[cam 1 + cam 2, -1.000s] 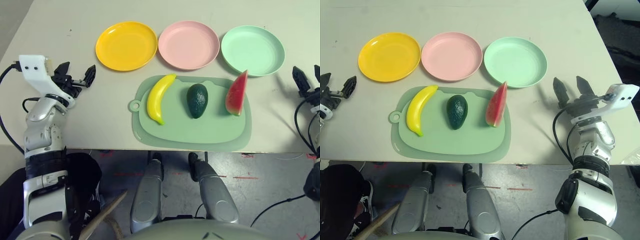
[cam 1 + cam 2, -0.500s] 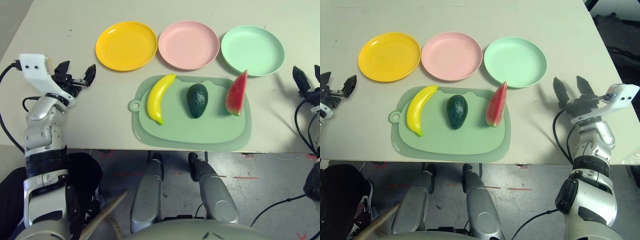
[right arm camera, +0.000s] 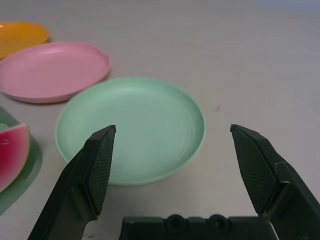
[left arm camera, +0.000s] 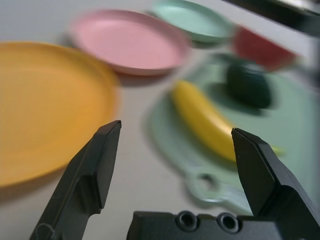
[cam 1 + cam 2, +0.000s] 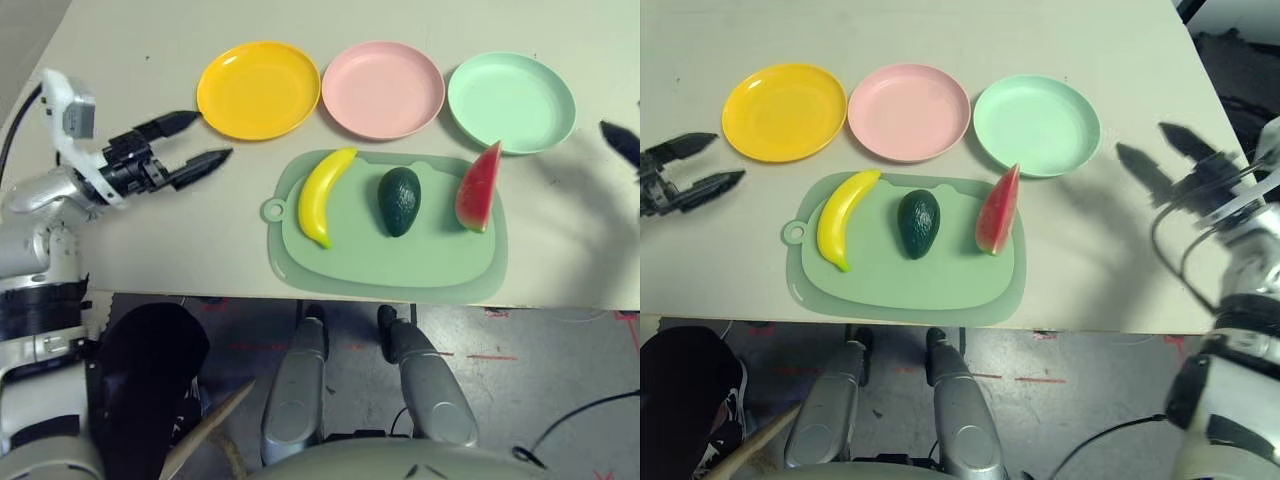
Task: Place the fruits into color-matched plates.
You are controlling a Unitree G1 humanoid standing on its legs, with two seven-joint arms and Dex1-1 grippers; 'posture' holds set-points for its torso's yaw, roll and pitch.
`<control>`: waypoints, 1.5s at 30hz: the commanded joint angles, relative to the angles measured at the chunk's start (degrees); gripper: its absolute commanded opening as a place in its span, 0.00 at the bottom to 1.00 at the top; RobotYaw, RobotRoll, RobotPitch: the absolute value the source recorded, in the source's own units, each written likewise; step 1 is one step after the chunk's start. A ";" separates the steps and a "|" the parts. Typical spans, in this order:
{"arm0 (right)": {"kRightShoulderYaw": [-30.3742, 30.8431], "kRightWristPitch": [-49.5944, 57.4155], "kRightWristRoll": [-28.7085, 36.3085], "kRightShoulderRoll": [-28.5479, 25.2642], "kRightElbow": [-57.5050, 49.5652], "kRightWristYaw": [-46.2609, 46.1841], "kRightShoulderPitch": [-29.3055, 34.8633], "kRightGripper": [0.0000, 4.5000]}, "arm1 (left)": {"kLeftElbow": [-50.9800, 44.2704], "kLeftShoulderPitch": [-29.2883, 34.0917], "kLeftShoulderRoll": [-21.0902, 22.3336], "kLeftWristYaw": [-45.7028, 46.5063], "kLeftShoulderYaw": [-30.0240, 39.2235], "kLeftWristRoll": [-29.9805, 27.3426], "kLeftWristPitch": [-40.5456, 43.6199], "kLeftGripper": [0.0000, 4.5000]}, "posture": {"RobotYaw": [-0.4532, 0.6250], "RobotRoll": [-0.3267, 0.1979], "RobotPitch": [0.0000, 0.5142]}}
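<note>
One left gripper with two black jaws (image 5: 217, 137) is positioned at the left, above the pale surface (image 5: 200, 240); its jaws are open. Three round shallow plastic plates are arranged in a row: one yellow plate (image 5: 258, 90), one pink plate (image 5: 383, 90) and one mint green plate (image 5: 511, 102). Nearer the robot, one rounded-rectangle pale green mat (image 5: 390, 270) with a single ring tab is laid flat. Three toy fruits are carried on it: one curved yellow banana (image 5: 324, 198), one dark green pear-shaped avocado (image 5: 399, 201) and one red watermelon wedge with green rind (image 5: 478, 188). One right gripper (image 5: 1140, 137) is positioned at the right; its two jaws are open.
</note>
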 commanded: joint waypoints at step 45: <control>91.60 -45.01 5.03 5.70 -10.28 16.72 -41.87 0.99 | 5.39 -5.52 8.84 -7.91 -16.49 -0.93 -8.56 1.00 | 0.35 0.62 0.73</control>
